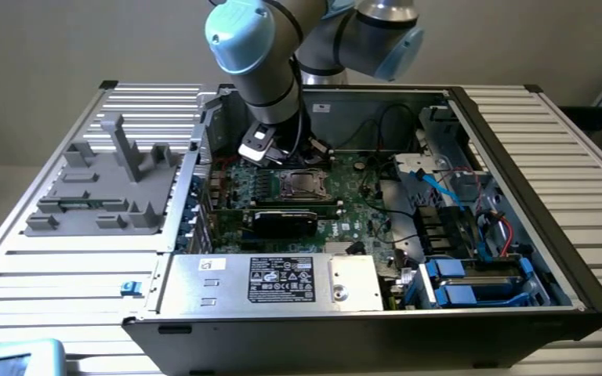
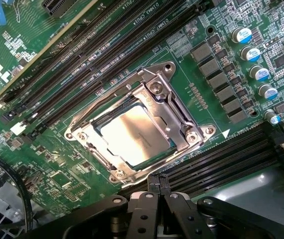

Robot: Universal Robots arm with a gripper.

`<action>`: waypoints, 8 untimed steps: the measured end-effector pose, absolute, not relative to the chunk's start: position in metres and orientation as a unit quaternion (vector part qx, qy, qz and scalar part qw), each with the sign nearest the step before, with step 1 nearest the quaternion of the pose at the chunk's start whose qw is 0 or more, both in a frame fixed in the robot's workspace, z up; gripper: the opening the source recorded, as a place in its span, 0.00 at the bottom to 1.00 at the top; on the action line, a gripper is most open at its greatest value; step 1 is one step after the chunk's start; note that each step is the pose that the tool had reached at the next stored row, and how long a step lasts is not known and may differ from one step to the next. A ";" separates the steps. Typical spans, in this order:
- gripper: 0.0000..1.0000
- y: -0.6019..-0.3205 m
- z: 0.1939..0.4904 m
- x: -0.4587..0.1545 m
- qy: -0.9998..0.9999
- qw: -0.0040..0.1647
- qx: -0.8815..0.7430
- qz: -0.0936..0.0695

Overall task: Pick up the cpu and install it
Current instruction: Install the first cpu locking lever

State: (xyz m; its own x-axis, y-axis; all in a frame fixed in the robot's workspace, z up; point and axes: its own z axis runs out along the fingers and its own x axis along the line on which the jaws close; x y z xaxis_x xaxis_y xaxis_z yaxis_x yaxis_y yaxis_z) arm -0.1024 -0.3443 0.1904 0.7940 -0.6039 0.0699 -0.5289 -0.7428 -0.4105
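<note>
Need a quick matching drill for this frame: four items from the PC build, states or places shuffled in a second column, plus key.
1. cpu
2. gripper
3. power supply box
4. grey fixture

A. shut, over the motherboard
B. outside the case, exterior view's left
C. lying in the metal socket frame
D. white label, inside the case

Pairs: 1-C, 2-A, 3-D, 4-B

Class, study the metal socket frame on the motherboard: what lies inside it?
The cpu lies flat inside the socket frame, with its silver top showing. Whatever is beneath the cpu is covered by it.
</note>
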 end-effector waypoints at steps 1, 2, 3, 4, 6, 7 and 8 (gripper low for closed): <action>0.11 -0.344 0.191 -0.102 0.305 0.188 -0.928 -0.099; 0.11 -0.344 0.191 -0.102 0.305 0.188 -0.928 -0.099; 0.11 -0.344 0.191 -0.102 0.305 0.188 -0.928 -0.098; 0.11 -0.344 0.192 -0.102 0.306 0.188 -0.928 -0.097; 0.11 -0.344 0.192 -0.102 0.306 0.187 -0.929 -0.094; 0.11 -0.344 0.193 -0.102 0.306 0.186 -0.929 -0.094; 0.11 -0.344 0.193 -0.102 0.306 0.186 -0.929 -0.093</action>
State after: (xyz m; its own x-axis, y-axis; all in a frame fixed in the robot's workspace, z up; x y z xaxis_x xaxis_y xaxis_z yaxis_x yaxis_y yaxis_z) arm -0.1024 -0.3443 0.1927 0.7948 -0.6040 0.0589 -0.5346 -0.7428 -0.4032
